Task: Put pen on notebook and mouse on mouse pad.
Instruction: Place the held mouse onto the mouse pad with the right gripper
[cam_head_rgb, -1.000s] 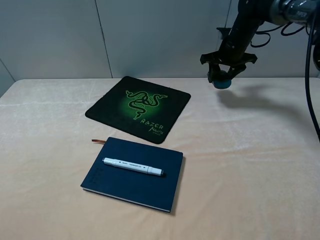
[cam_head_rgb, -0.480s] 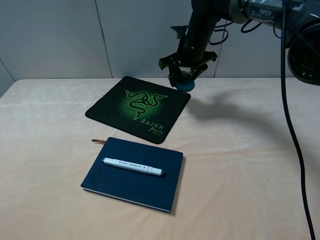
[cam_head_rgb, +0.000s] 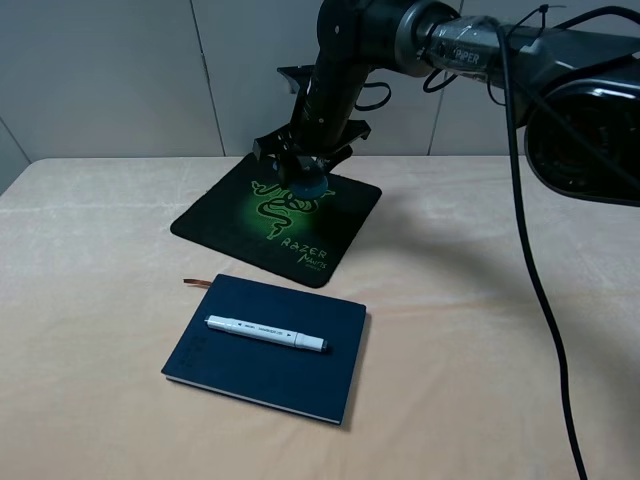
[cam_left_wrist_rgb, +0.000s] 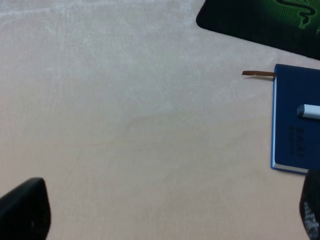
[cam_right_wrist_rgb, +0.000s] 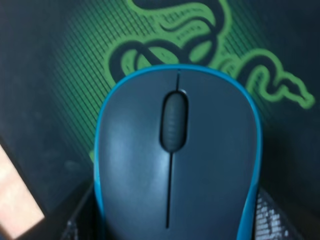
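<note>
Right gripper (cam_head_rgb: 305, 180): you have it clamped on the mouse (cam_head_rgb: 309, 183), upper centre of the high view, held over the mouse pad (cam_head_rgb: 225, 215).
Mouse: in the right wrist view its grey top and teal rim (cam_right_wrist_rgb: 175, 160) fill the frame, with the green snake logo beneath it.
Key relation: the pad lies straight below the mouse; they do not touch yet. You only need to lower and release.
Mouse axis: its nose points toward the pad's middle.
Left gripper (cam_left_wrist_rgb: 165, 212): jaws spread wide, empty, over bare table (cam_left_wrist_rgb: 125, 100).
Pen (cam_head_rgb: 266, 333): already lying across the notebook (cam_head_rgb: 300, 375), lower centre.
</note>
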